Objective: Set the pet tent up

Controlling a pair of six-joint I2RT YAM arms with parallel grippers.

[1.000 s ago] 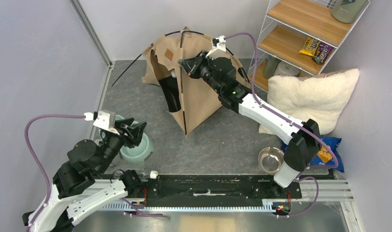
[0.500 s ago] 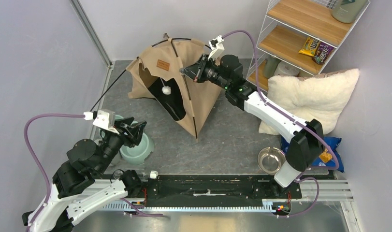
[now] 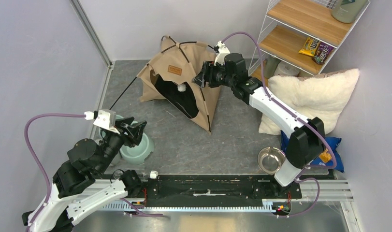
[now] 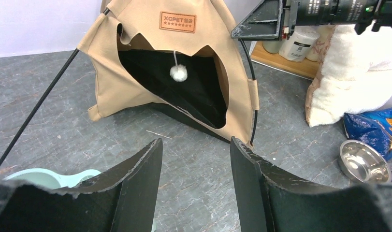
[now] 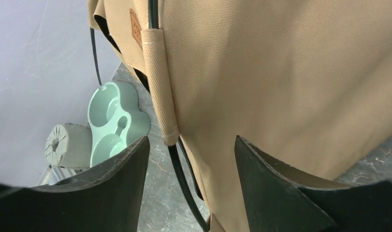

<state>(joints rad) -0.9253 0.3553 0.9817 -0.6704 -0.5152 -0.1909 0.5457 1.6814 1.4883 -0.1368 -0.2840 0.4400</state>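
I work in a robot test cell dressed up as the pet corner of a home. Plain pale lilac wall panels [image 3: 39, 58] meet at a bare metal corner post [image 3: 90, 31], and my arms are bolted to a black base plate [image 3: 208, 186]. Home props stand on the grey stone-look floor mat [image 3: 223, 140]:

- a tan fabric pet tent [image 3: 184, 63]
- a mint-green plastic double feeder [image 3: 138, 151]
- a round steel bowl [image 3: 270, 159]
- a fluffy white pillow [image 3: 310, 96]
- a crinkled blue bag [image 3: 333, 151]
- a white wire shelf with wooden boards [image 3: 305, 19] carrying bright snack packets [image 3: 317, 49]
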